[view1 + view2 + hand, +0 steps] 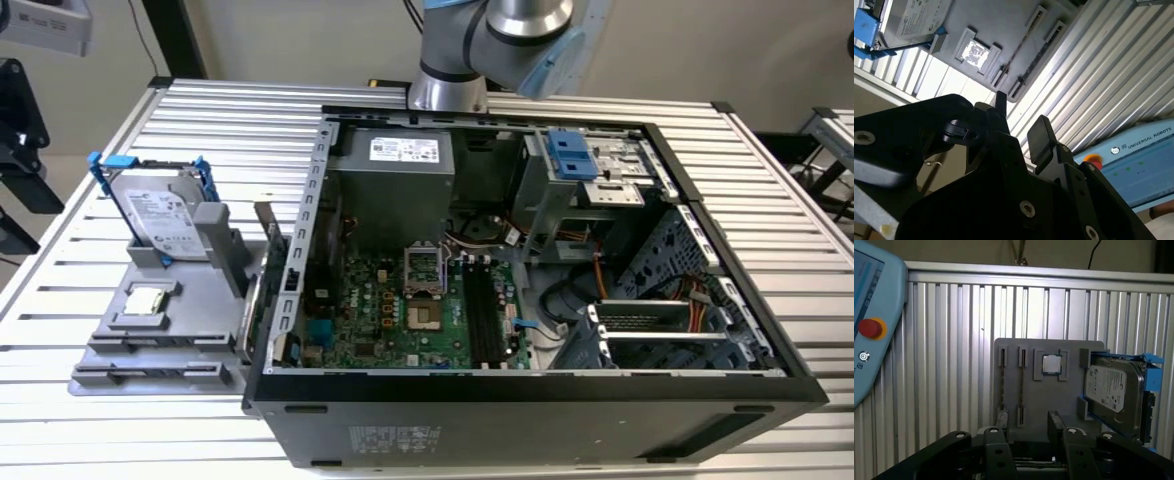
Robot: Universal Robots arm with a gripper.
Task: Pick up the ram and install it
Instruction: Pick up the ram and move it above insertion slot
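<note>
Hanging over the ribbed metal worktop (944,365), my gripper (1026,432) has its two black fingers (1041,131) spread apart with nothing between them; in both wrist views the gap is bare and the tips touch nothing. Past the fingertips lies a grey holder (1029,402) flat on the worktop.

The ram (1002,387) stands on edge in one of the holder's two narrow slots. I see it only as a thin dark strip running between the slot's end clips, and in the second wrist view it shows as the same thin line (1021,42). I am not in contact with it. The second slot (1021,385) runs parallel just beside it; I cannot tell whether that one holds anything.

Further along the holder a square processor chip (1051,364) sits in its pocket, and beyond that a silver hard drive (1114,390) with blue rails leans in a cradle. A light blue teach pendant (874,315) with a red button (869,328) shows at the frame's edge.

In the exterior view the holder (147,345) is at the exterior view's left of the open computer case (534,405), just beside it. Inside the case the green motherboard (387,310) lies flat, its long black memory slots (487,315) running side by side. My arm (461,60) rises behind the case.
</note>
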